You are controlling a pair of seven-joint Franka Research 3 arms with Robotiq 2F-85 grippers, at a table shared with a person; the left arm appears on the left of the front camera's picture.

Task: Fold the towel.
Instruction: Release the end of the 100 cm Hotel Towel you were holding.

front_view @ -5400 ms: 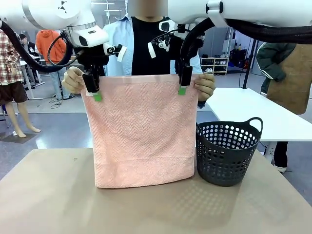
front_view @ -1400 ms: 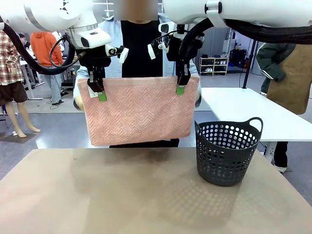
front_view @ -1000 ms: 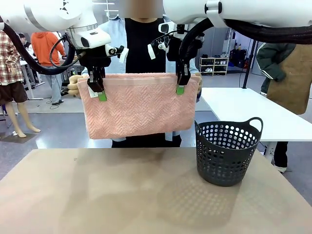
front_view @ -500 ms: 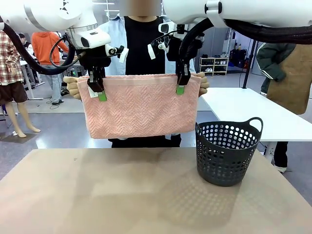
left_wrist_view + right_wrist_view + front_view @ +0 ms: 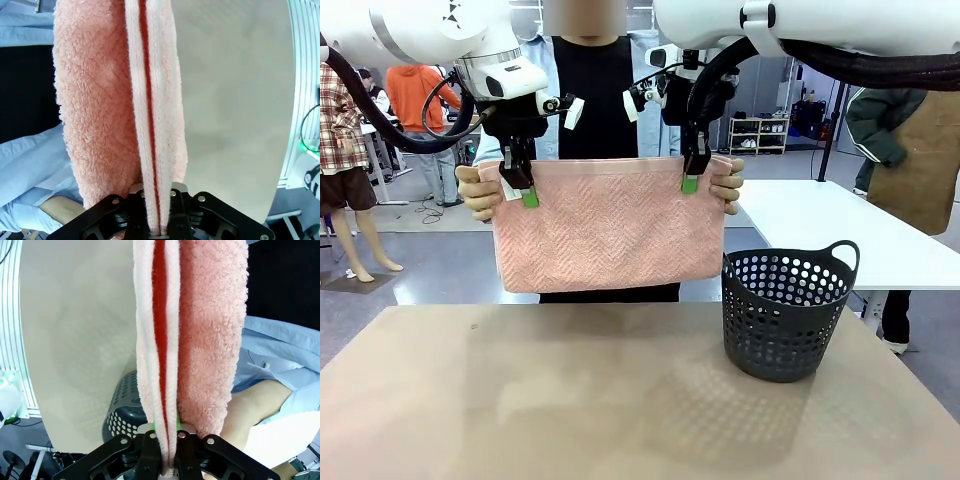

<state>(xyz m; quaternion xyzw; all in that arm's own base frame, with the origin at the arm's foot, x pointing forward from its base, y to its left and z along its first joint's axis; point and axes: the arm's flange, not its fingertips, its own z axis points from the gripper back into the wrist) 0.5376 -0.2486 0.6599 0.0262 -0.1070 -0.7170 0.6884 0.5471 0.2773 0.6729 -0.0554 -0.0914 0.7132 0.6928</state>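
Towel (image 5: 608, 225) hangs in mid-air, doubled into 2 layers, above the tabletop (image 5: 570, 400) and clear of it, beside the dark basket (image 5: 785, 320). Left claw (image 5: 525, 192) and right claw (image 5: 690, 180) are each clamped on its upper edge, holding it level and spread. The person's hands (image 5: 478, 190) grip the outer top corners, apparently to align the layers.

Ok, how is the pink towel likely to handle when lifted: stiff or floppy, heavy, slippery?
Probably floppy: the towel hangs doubled over, draping straight down from its held top edge. Likely light: narrow pinches by the fingers of the left gripper and right gripper, plus the person's hands at the corners, carry it. Its thick terry pile suggests little slipping.
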